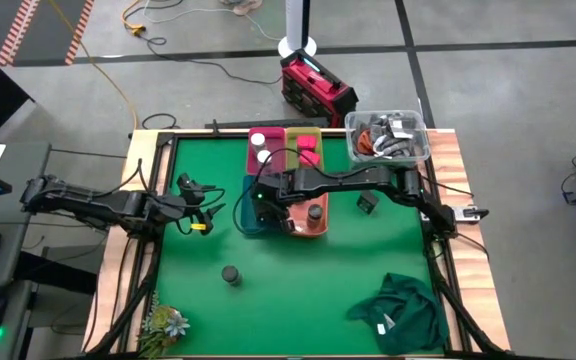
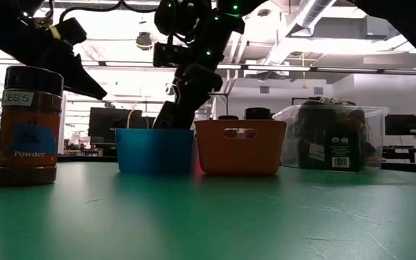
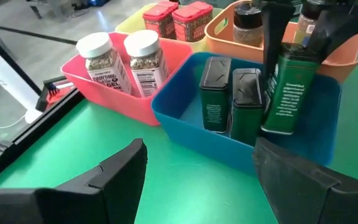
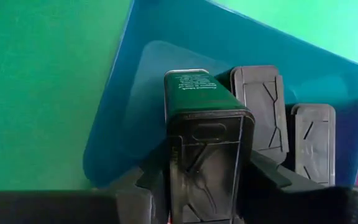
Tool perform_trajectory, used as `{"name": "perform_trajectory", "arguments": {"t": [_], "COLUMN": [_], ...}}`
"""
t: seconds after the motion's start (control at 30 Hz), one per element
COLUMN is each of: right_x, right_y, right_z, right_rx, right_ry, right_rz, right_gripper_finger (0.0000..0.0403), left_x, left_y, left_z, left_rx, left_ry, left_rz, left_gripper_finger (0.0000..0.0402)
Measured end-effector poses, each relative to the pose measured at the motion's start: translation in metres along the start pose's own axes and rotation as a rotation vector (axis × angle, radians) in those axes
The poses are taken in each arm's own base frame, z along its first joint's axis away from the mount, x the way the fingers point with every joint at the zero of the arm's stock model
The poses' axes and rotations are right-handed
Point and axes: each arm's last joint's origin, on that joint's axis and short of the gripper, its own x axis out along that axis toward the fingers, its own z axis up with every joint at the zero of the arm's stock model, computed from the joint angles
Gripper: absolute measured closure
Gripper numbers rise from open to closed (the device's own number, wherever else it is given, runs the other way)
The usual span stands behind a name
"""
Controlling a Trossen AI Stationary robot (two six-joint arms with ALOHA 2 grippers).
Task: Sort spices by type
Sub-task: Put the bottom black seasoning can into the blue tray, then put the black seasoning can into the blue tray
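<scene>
Right pincer (image 4: 207,180) pinches a green tin (image 3: 289,87) over my blue bin (image 1: 250,222); two tins (image 3: 229,93) sit inside. Its tips hide behind the tin. Left pincer (image 1: 194,205) waits open at nine o'clock.

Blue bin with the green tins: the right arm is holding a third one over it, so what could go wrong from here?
1. The green tin held by the right gripper hangs close beside the two tins standing in the blue bin; lowered off line, it might knock them over.
2. Released while tilted or high, it could topple.
3. The left gripper waits open nearby, so the arms could clash on retreat.
</scene>
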Motion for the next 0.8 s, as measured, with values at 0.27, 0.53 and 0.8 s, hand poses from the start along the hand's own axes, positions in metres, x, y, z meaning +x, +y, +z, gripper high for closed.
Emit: {"name": "perform_trajectory", "arguments": {"t": [0.27, 0.53, 0.8], "right_x": [-0.001, -0.048, -0.077], "right_y": [0.000, -0.009, -0.017], "right_z": [0.001, 0.011, -0.020], "right_rx": [-0.017, -0.007, 0.181], "right_ry": [-0.008, 0.075, 0.363], "right_rz": [-0.005, -0.057, 0.001], "right_gripper_finger": [0.0167, 0.0143, 0.0143], "left_x": [0.000, 0.000, 0.000], "left_y": [0.000, 0.000, 0.000], "left_z": [0.000, 0.000, 0.000], "left_rx": [-0.004, 0.004, 0.014], "left_ry": [0.000, 0.000, 0.005], "left_rz": [-0.001, -0.001, -0.001], "left_gripper_finger": [0.0120, 0.0120, 0.0120]}}
